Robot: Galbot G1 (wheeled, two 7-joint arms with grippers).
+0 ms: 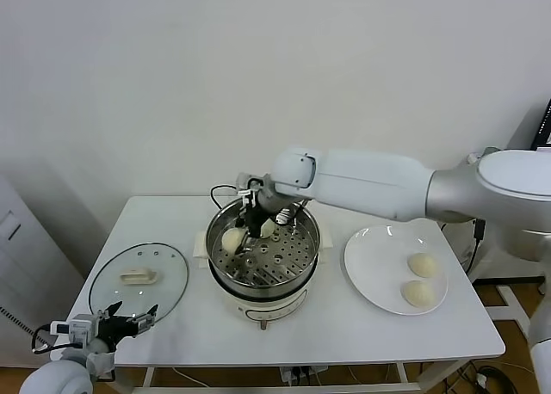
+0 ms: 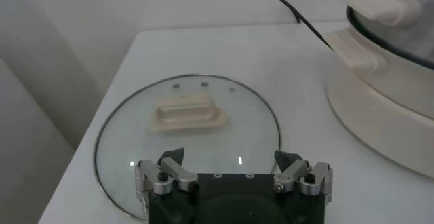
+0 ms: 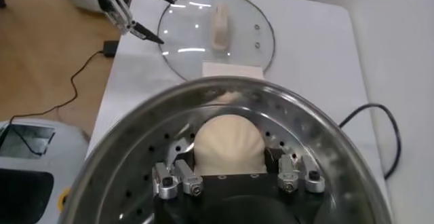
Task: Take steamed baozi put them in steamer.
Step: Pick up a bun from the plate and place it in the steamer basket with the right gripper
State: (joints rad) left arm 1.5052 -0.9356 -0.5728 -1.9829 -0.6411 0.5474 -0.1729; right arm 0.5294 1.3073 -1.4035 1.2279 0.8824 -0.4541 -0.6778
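The steamer [image 1: 263, 278] stands mid-table, a shiny pot with a perforated tray on a white base. My right gripper [image 1: 250, 226] reaches down into it and is shut on a steamed baozi [image 1: 232, 237] low over the tray. In the right wrist view that cream baozi [image 3: 227, 144] fills the gap of the right gripper [image 3: 230, 164], both fingers against its sides, inside the steamer [image 3: 135, 130]. A second baozi [image 1: 269, 229] lies on the tray beside it. Two more baozi [image 1: 423, 264] [image 1: 418, 292] rest on the white plate [image 1: 374, 261]. My left gripper [image 1: 129, 318] waits open at the table's front left.
The glass lid [image 1: 138, 278] with its cream handle lies flat left of the steamer, just ahead of the left gripper [image 2: 234, 159]. The lid [image 2: 186, 113] and the steamer's white base [image 2: 386, 89] show in the left wrist view. A black cord [image 1: 222, 190] runs behind the pot.
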